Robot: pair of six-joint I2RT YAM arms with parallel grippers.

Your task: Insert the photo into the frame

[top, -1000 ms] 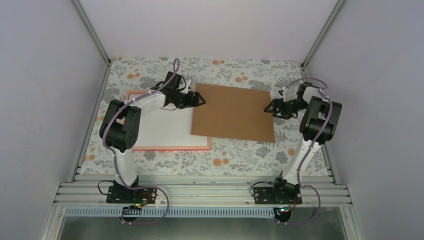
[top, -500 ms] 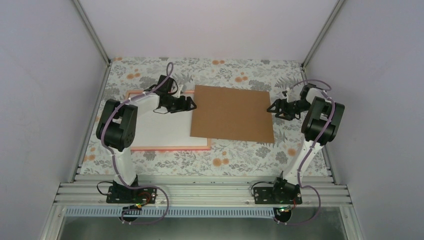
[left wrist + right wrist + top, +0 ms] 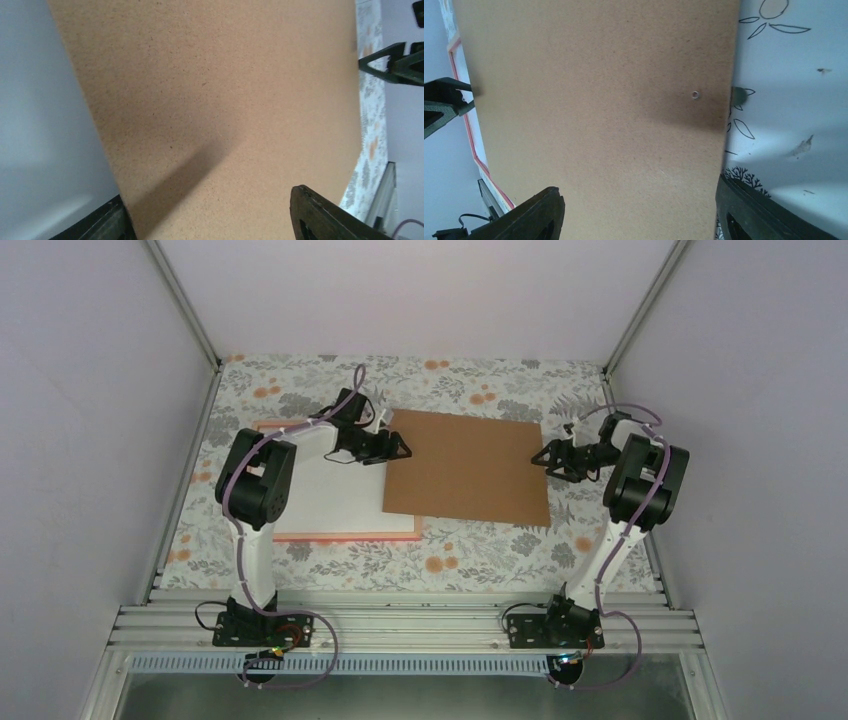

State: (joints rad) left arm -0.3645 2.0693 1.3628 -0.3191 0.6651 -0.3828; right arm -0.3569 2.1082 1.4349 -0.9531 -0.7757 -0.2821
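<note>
The frame (image 3: pixel 345 536) lies flat at the left, a pink rim around a plain white face (image 3: pixel 330 490). The photo's cat picture shows in no view. A brown backing board (image 3: pixel 467 468) lies in the middle, its left edge over the frame's right side. My left gripper (image 3: pixel 398 448) is open at the board's left edge; in the left wrist view (image 3: pixel 210 220) that edge runs between its jaws. My right gripper (image 3: pixel 543 457) is open at the board's right edge, its jaws wide over the board (image 3: pixel 639 215). The frame's pink rim (image 3: pixel 468 125) shows beyond.
The floral tablecloth (image 3: pixel 440 560) covers the table. Grey walls and metal posts (image 3: pixel 185 300) close in the left, right and back. An aluminium rail (image 3: pixel 400 625) with both arm bases runs along the near edge. A small metal eyelet (image 3: pixel 694 94) sits in the board.
My left gripper drew back to the left over the frame, then came back right to the board's left edge. The right gripper and the board have hardly moved.
</note>
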